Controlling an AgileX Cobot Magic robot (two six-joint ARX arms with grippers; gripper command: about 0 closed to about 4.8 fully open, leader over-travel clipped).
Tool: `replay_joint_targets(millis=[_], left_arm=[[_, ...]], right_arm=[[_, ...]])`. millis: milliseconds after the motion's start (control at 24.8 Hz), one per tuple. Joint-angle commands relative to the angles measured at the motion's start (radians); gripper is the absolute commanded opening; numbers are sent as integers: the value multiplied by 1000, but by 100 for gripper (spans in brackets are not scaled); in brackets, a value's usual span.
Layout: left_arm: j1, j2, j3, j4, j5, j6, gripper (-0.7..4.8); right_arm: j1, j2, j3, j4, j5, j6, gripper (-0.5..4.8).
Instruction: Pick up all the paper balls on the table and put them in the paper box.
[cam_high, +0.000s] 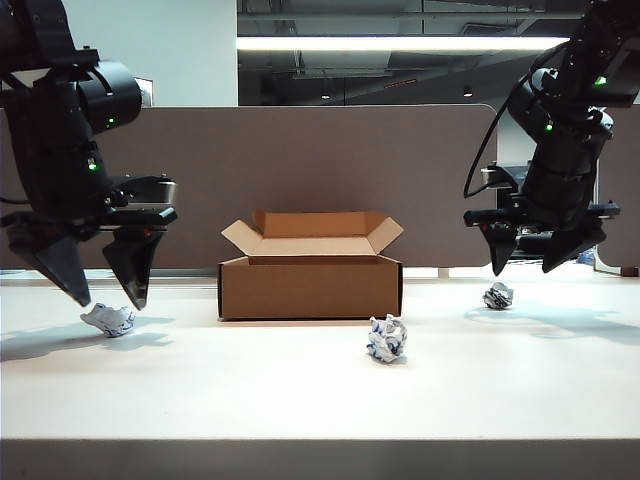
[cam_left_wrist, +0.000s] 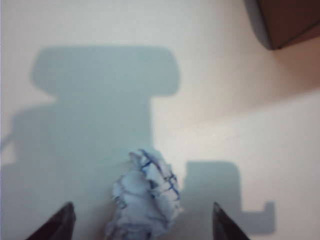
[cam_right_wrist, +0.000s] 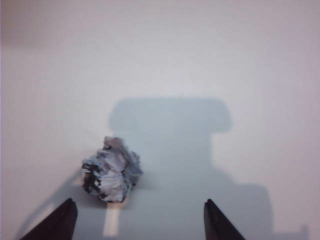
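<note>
Three paper balls lie on the off-white table (cam_high: 300, 400): one at the left (cam_high: 108, 319), one in front of the box (cam_high: 387, 338), one at the right (cam_high: 498, 295). The brown paper box (cam_high: 310, 272) stands at mid-table, flaps open. My left gripper (cam_high: 108, 298) hangs open just over the left ball (cam_left_wrist: 146, 199), which sits between its fingertips (cam_left_wrist: 62, 220) without touching them. My right gripper (cam_high: 528, 266) is open above the right ball (cam_right_wrist: 112, 170), which lies off toward one fingertip (cam_right_wrist: 65, 215).
A grey-brown partition panel (cam_high: 300, 160) runs behind the table. The box corner (cam_left_wrist: 285, 22) shows in the left wrist view. The table's thick front edge (cam_high: 320, 458) is nearest the camera.
</note>
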Motion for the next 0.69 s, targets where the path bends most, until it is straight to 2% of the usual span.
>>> replay_joint_targets(millis=[40,685], left_arm=[[1,20,7,4,21,3,344],[1,58,7,70,22,-1,340]], right_arm=[[0,5,6,21,-25,3,346],[-21,71,67,47,-41,3,327]])
